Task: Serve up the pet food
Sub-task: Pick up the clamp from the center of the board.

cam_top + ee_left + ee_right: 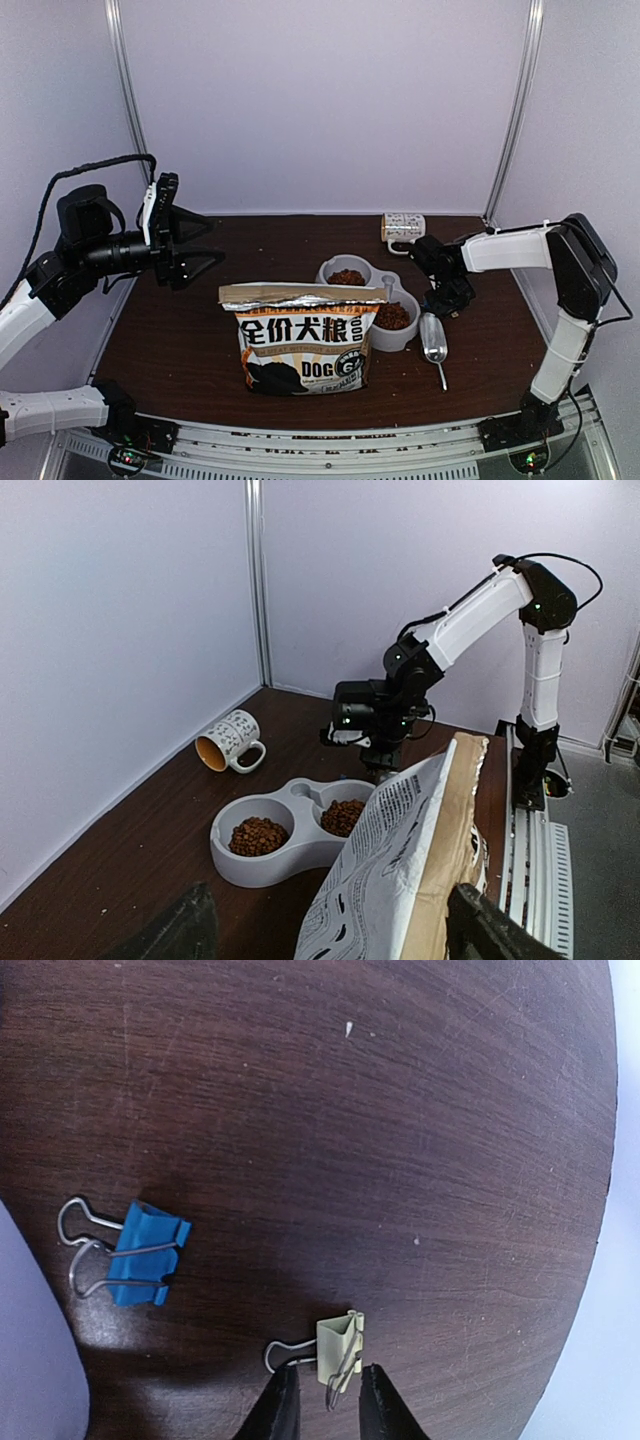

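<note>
Here pet food (347, 276) fills both bowl (395, 341) wells, aligned diagonally.

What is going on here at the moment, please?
Pet food already sits in both halves of the grey double bowl, beside the upright bag; the scoop lies on the table. The right tool is over a beige binder clip, straddling its wire handle, grip unclear. The left tool hangs open, empty.

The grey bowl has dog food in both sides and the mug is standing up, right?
Not quite. The mug is lying on its side, with its opening facing sideways, as the left wrist view shows. The grey bowl does have dog food in both sides.
</note>
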Controlling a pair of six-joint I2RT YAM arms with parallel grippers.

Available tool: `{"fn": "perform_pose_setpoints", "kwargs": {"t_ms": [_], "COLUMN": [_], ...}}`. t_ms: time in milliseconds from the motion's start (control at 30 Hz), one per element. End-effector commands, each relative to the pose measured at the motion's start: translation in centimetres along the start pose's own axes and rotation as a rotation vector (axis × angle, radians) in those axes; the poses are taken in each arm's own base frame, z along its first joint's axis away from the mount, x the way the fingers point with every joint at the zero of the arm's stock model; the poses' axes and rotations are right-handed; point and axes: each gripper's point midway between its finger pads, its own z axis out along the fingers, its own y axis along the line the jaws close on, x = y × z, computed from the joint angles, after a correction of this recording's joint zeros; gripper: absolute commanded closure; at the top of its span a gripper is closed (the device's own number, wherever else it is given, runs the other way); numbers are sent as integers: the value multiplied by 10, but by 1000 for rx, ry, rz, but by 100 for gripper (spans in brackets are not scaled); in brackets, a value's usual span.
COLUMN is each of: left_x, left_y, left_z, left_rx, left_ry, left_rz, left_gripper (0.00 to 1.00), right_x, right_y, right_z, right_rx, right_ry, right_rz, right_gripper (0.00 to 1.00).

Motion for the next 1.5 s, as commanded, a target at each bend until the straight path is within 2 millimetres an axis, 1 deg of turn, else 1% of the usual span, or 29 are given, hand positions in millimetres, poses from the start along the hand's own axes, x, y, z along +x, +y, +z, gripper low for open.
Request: {"fn": "perform_pose_setpoints", "kwargs": {"t_ms": [0,200,367,433,533,600,633,700,800,900,1000,1100,1133,1167,1267,1367,1467], "left_x": [-3,-3,-2,-2,-3,-4,-5,-8,-12,-16,-22,-26,-31,-31,-32,-29,-28], "left_y": [-1,-1,-1,0,0,0,0,-1,-2,-5,-14,-28,-33,-40,-60,-78,-95], "left_z": [1,1,1,0,-1,-1,-1,-1,0,4,12,26,30,36,50,62,71], "left_rx": [5,5,0,-3,-6,-7,-8,-4,7,28,65,108,122,145,230,319,390], "left_ry": [-16,-16,-12,-12,-14,-17,-19,-24,-27,-28,-20,15,21,33,59,83,100], "left_rz": [29,31,32,35,38,42,43,45,45,46,60,91,110,125,135,123,118], "left_gripper": [18,18,18,18,18,18,18,18,18,18,18,18,18,18,18,18,18], "right_x": [-5,-1,-1,-1,-3,-6,-9,-15,-24,-30,-30,-23,-19,-14,2,16,30], "right_y": [-5,-4,-8,-10,-13,-18,-21,-24,-24,-13,12,39,45,52,67,79,90], "right_z": [0,4,3,1,-7,-19,-28,-50,-93,-140,-192,-255,-275,-297,-352,-390,-419], "right_rx": [44,51,68,72,65,46,27,-38,-188,-383,-645,-948,-1042,-1140,-1365,-1504,-1594], "right_ry": [-10,4,3,-4,-26,-49,-69,-119,-216,-316,-410,-522,-553,-583,-640,-665,-666], "right_rz": [10,8,10,14,26,45,60,93,118,87,3,-92,-120,-152,-254,-352,-448], "right_gripper": [78,87,99,100,100,100,100,100,100,100,100,100,100,100,100,100,100]}}
